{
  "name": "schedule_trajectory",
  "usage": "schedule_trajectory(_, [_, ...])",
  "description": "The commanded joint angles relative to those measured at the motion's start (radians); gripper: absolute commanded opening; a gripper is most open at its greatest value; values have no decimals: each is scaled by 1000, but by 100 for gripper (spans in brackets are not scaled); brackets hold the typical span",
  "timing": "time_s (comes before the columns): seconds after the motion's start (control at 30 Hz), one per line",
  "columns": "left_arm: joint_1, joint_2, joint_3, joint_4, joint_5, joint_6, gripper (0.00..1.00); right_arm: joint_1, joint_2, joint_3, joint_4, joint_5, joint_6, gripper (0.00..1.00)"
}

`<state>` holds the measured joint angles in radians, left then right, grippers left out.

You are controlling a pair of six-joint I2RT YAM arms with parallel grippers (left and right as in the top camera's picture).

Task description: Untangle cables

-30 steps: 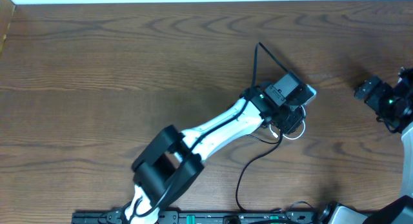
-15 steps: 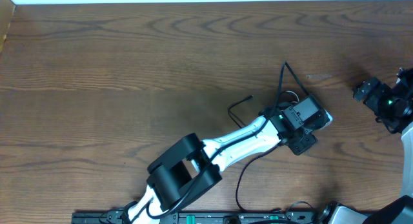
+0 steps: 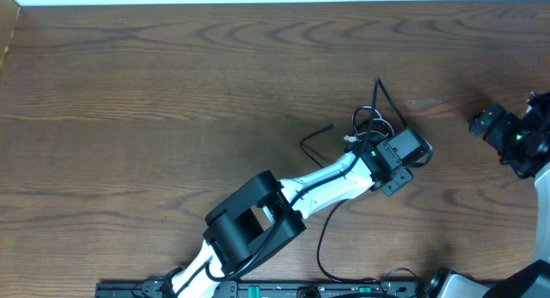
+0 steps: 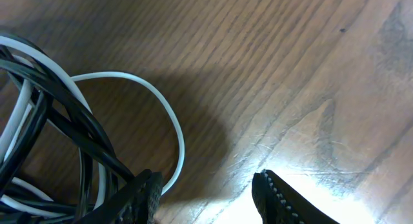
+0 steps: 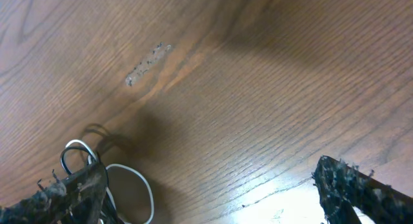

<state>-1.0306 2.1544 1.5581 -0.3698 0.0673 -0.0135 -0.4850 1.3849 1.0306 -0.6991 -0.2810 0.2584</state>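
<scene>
Wooden table [image 3: 172, 92]; tangled cables [image 3: 362, 123], black tail leftward.

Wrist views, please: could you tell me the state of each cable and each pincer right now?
white cable: looped, tangled with the black one, lying on the table.
black cable: tangled with the white one, not yet separated.
left pincer: open beside the tangle, nothing between its fingers.
right pincer: open, empty, over bare wood.
</scene>
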Motion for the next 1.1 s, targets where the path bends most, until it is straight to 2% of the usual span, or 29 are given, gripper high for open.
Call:
schedule_trajectory(0.0, [3,-20,-4,-19,-68,28,50,-6,-12,3,-4,-6,-13,99])
schedule_trajectory(0.13, [3,-56,-4,-31,-148,28,50,-6,-12,3,-4,-6,-13,99])
schedule_trajectory(0.33, [4,-45,-4,-14,-150,28,50,-6,-12,3,-10,-2,-13,99])
schedule_trajectory(0.6, [4,-39,-4,-3,-233,27,50,-6,-10,3,-14,13,-13,99])
schedule_trajectory(1.07, [-51,-63,0,-52,-318,17,50,-6,-8,3,-24,70,-13,99])
